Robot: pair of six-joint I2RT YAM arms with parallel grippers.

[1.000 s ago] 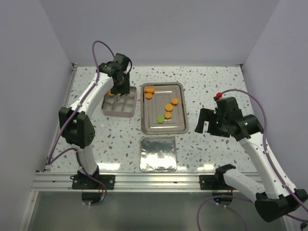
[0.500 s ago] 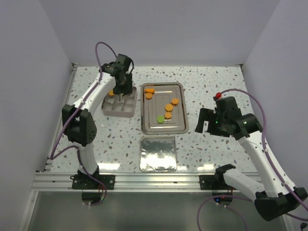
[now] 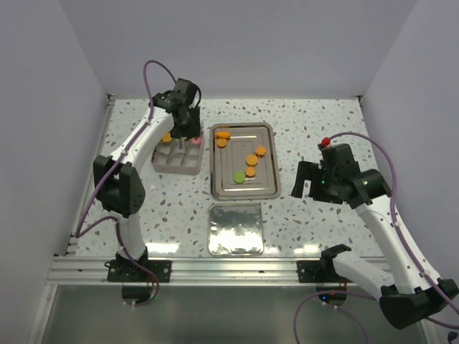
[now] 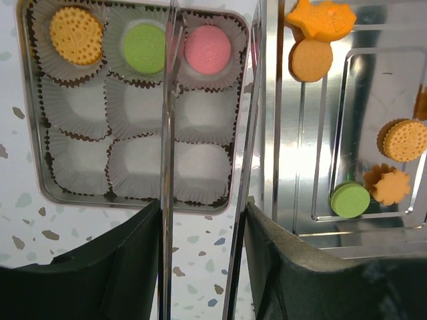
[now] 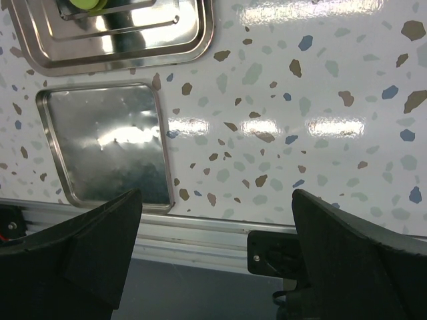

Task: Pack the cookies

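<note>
The cookies show in two places. In the grey box [image 4: 40,193] of paper cups, the far row holds an orange cookie [image 4: 76,35], a green one [image 4: 144,48] and a pink one [image 4: 207,49]. Several orange cookies [image 4: 404,140] and a green cookie [image 4: 350,199] lie on the steel tray [image 4: 293,167]. My left gripper [image 4: 203,207] is shut on metal tongs [image 4: 168,167], whose blades stand apart either side of the pink cookie. From above, the left gripper [image 3: 185,136] hovers over the box [image 3: 178,163]. My right gripper [image 3: 307,188] hangs open and holds nothing, right of the tray [image 3: 244,192].
A flat steel lid [image 3: 235,229] lies near the front edge, below the tray. The right wrist view shows the lid [image 5: 107,140], the tray's corner [image 5: 133,57] and the aluminium rail [image 5: 200,233] at the table edge. White walls enclose the table on three sides.
My left gripper has shifted right along the box's far row and its tongs have spread a little. The pink cookie now lies in the far right cup. The right arm is still.
</note>
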